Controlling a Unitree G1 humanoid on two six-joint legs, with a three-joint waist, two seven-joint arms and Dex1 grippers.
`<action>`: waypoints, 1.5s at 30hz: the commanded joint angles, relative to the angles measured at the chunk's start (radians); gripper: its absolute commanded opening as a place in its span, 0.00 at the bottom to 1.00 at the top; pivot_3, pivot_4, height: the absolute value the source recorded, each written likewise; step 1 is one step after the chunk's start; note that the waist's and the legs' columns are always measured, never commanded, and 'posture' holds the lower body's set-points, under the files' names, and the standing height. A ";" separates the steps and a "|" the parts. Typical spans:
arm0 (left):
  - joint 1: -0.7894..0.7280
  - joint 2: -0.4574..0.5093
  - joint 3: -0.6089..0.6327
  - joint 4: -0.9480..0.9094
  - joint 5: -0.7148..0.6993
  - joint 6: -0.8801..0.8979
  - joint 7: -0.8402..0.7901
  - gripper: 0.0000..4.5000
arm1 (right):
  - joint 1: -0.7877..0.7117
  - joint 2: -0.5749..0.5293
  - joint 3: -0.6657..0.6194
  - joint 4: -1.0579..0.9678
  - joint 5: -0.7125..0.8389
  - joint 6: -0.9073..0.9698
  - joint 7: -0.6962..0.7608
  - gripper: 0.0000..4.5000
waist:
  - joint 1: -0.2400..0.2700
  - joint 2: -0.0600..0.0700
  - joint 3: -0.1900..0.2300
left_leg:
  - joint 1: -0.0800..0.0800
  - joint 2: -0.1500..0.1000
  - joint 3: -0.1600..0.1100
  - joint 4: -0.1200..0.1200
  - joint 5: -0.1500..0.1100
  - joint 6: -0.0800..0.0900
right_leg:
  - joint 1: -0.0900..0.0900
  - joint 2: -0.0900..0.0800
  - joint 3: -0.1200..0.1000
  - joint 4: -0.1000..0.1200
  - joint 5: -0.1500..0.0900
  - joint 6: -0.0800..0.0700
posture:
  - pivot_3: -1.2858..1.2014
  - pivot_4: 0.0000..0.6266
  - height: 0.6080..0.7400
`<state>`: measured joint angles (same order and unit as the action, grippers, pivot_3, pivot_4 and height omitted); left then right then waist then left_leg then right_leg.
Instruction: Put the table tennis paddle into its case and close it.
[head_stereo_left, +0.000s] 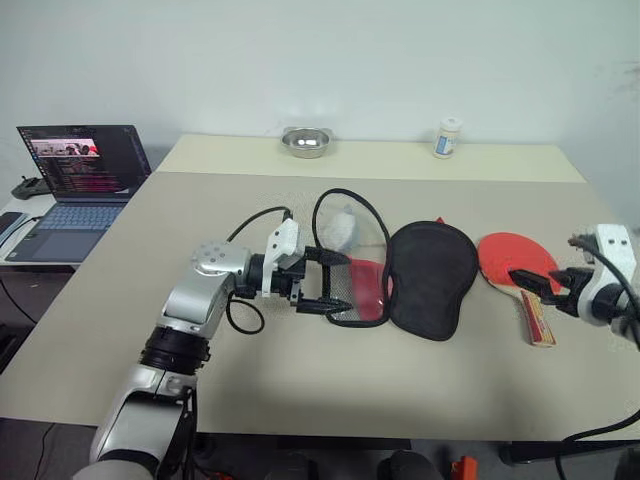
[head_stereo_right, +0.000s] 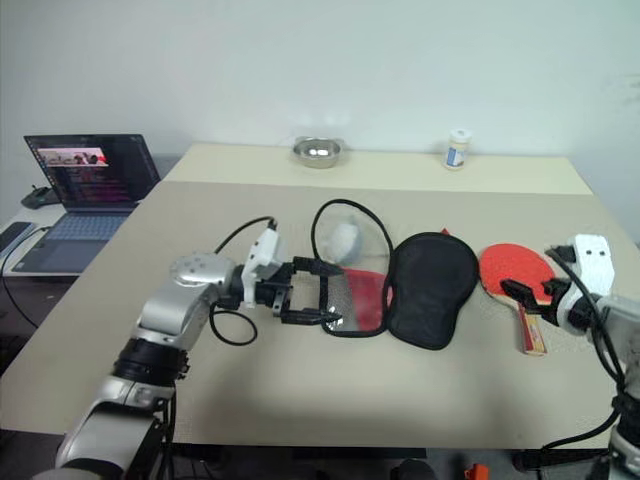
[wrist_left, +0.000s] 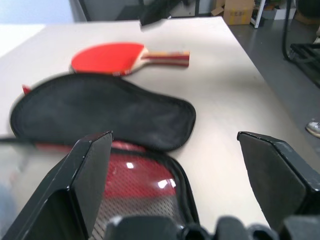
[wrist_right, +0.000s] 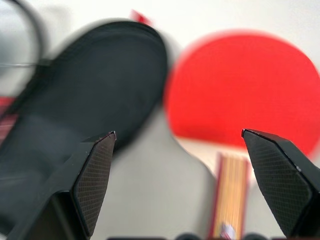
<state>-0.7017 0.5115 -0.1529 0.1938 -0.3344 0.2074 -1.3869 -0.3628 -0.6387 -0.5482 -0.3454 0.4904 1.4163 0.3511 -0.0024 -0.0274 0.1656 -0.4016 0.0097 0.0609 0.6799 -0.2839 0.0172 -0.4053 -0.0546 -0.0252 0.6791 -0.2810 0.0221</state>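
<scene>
Where the beige table (head_stereo_left: 300, 380) fills the middle of the head views, the items lie as follows.

Case (head_stereo_left: 432, 275): lies open at the centre of the frame, its black half spread flat to the right, its red half with black mesh (head_stereo_left: 362, 290) to the left, and a clear flap with black trim standing up above that.

Table tennis paddle (head_stereo_left: 515, 258): flat on the table at centre right, red face up, just beside the black half of the case, pale handle pointing toward the lower edge of the frame. It is outside the case.

Left gripper (head_stereo_left: 330, 283): left of centre, pointing toward the case, jaws wide apart and empty, fingertips at the edge of the red mesh half.

Right gripper (head_stereo_left: 538, 285): at the right edge, jaws wide apart and empty, hanging near the paddle handle without gripping it.

Laptop (head_stereo_left: 85, 175): upper left, lid open, screen lit, on a side surface.

Metal bowl (head_stereo_left: 306, 142): upper centre, at the far edge of the table.

Small white bottle (head_stereo_left: 447, 138): upper right of centre, upright, well apart from the bowl.
</scene>
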 joint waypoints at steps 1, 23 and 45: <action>-0.055 -0.023 0.005 -0.033 -0.024 -0.008 0.000 0.97 | 0.026 0.019 -0.020 -0.020 -0.022 -0.018 -0.038 0.99 | 0.000 0.000 0.000 | 0.000 0.000 0.000 0.000 0.000 0.000 | 0.000 0.000 0.000 0.000 0.000 0.000 | 0.52 0.24 1.00; -0.057 -0.031 -0.002 -0.027 0.003 -0.015 0.016 0.97 | 0.042 -0.005 0.128 0.319 -0.107 -0.280 -0.025 0.99 | -0.003 0.000 0.000 | 0.001 0.000 0.001 0.000 0.000 0.000 | 0.000 0.001 0.001 -0.001 0.000 0.000 | 0.52 0.24 1.00; -0.056 -0.003 0.025 0.013 0.013 -0.030 0.064 0.97 | -0.113 -0.038 0.036 0.297 -0.134 -0.312 -0.145 0.25 | -0.002 0.004 0.002 | 0.001 0.000 0.002 0.000 0.001 0.000 | 0.000 0.001 0.003 0.000 0.001 0.002 | 0.52 0.24 1.00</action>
<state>-0.7443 0.5010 -0.1559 0.2098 -0.3191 0.2017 -1.3351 -0.4317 -0.6438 -0.4614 0.0379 0.3373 1.0968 0.2144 -0.0043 -0.0237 0.1674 -0.4004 0.0095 0.0634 0.6800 -0.2831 0.0174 -0.4056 -0.0536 -0.0223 0.6791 -0.2802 0.0237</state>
